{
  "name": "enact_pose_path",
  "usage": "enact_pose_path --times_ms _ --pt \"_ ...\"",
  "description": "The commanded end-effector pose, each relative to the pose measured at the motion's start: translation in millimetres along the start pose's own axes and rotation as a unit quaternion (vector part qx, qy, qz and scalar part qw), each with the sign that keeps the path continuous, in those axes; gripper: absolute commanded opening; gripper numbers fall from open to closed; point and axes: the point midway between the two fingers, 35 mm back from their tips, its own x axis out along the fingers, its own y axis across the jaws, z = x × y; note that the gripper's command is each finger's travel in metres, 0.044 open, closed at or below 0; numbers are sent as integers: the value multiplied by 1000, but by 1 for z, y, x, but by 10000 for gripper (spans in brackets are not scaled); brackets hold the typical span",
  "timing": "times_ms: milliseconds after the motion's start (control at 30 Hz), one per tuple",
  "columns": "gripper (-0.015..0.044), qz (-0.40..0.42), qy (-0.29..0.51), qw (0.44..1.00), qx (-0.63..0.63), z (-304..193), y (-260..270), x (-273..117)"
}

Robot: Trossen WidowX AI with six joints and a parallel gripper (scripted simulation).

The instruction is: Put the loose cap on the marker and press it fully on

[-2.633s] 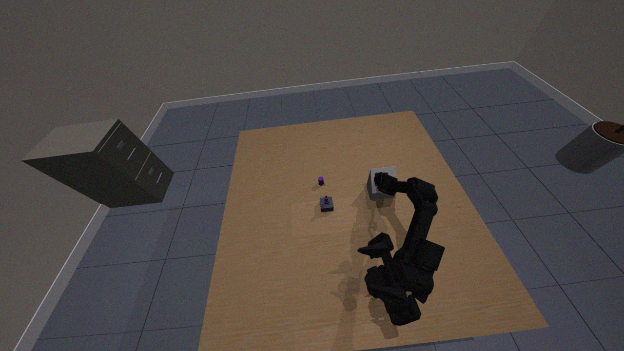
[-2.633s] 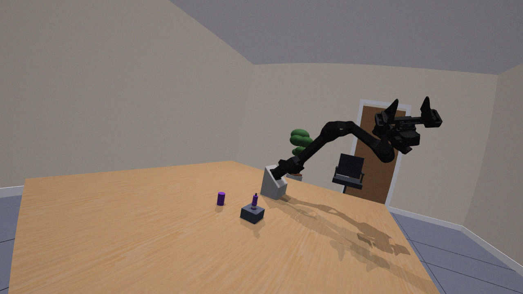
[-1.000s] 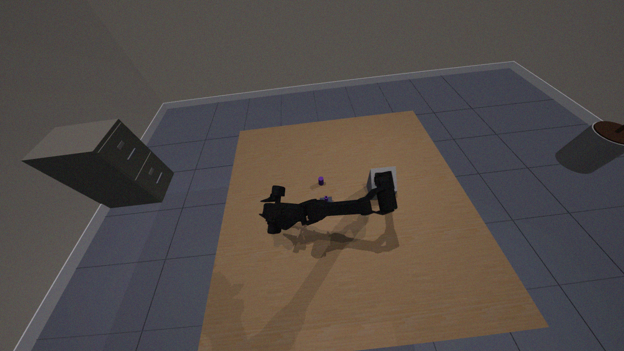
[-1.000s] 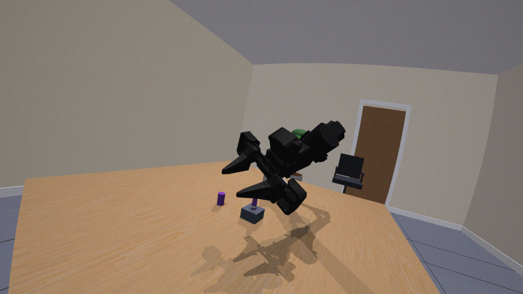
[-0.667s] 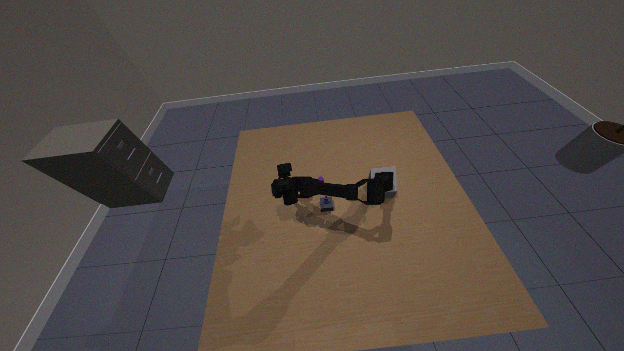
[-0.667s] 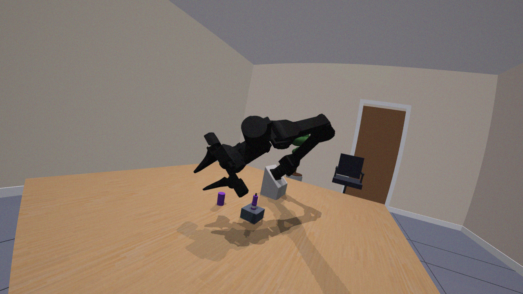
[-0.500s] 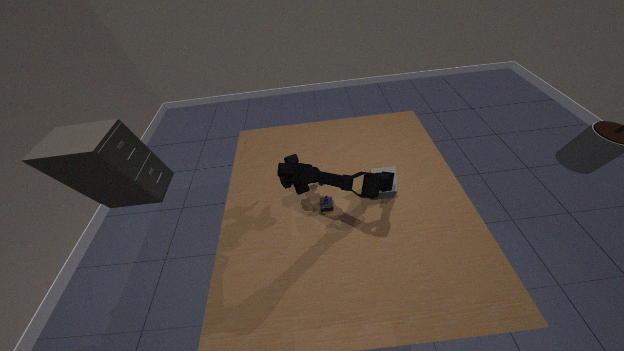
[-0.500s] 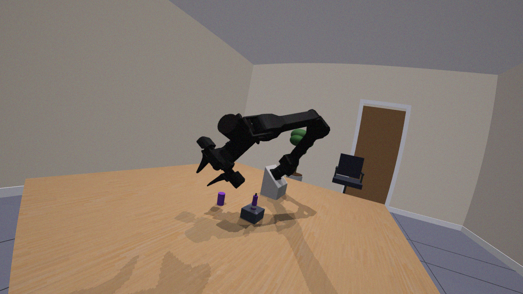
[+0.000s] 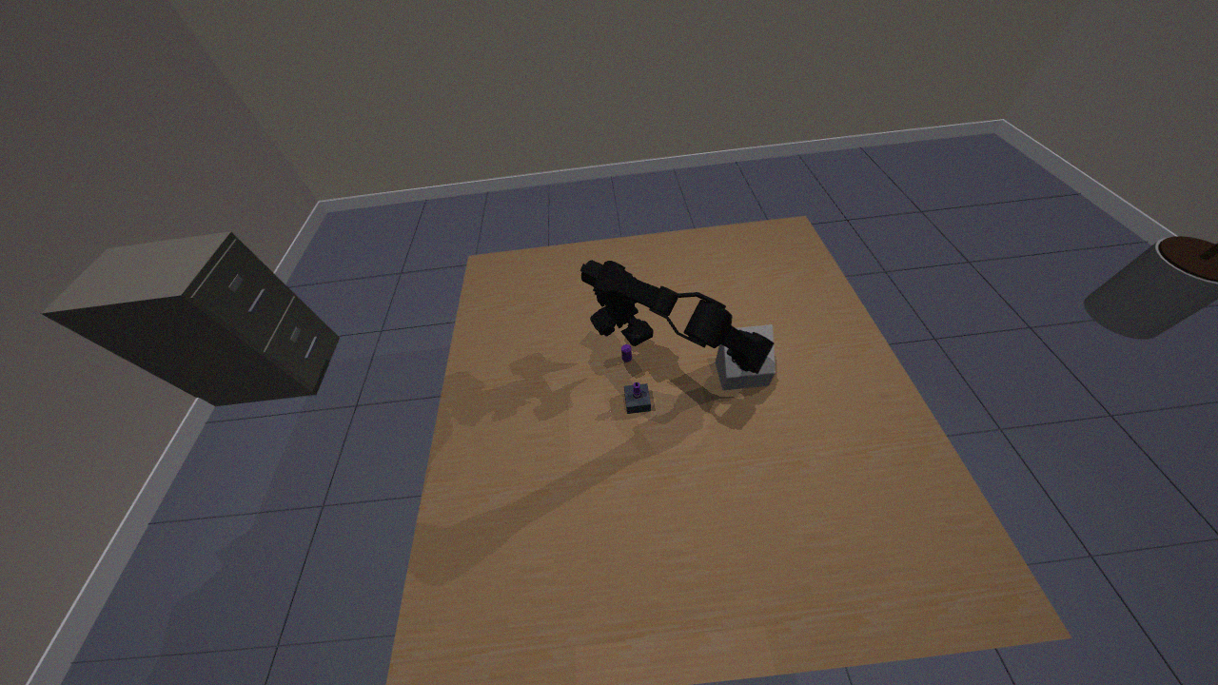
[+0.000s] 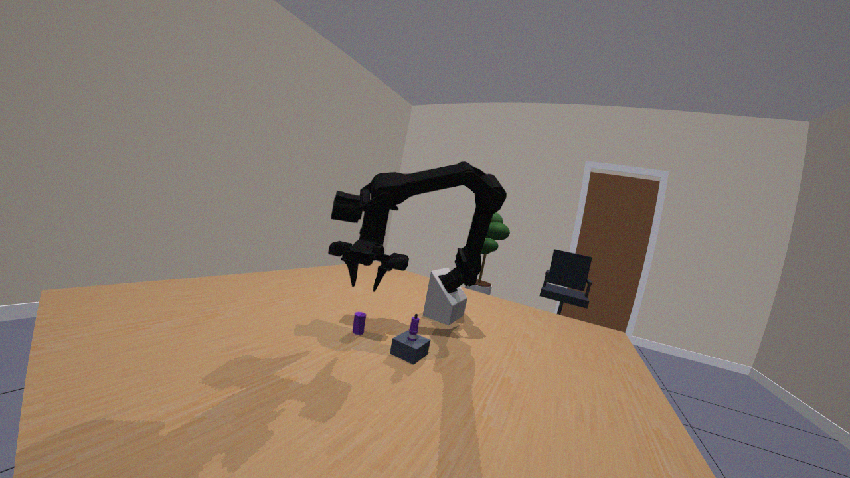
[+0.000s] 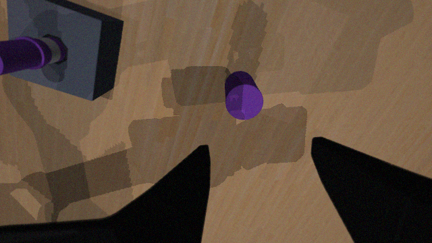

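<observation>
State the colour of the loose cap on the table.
Purple; the cap shows best in the wrist view.
</observation>
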Motion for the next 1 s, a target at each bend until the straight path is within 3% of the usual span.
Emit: enact_pose_path --times_ms 0,133,333,967 --pt "246 10 -4 1000 -7 -2 -1 1" --pt "246 10 -4 1000 -8 -2 0 33" --pt "246 11 -5 1000 -8 -1 1 49" --pt "246 10 -5 1000 -8 1 1 76"
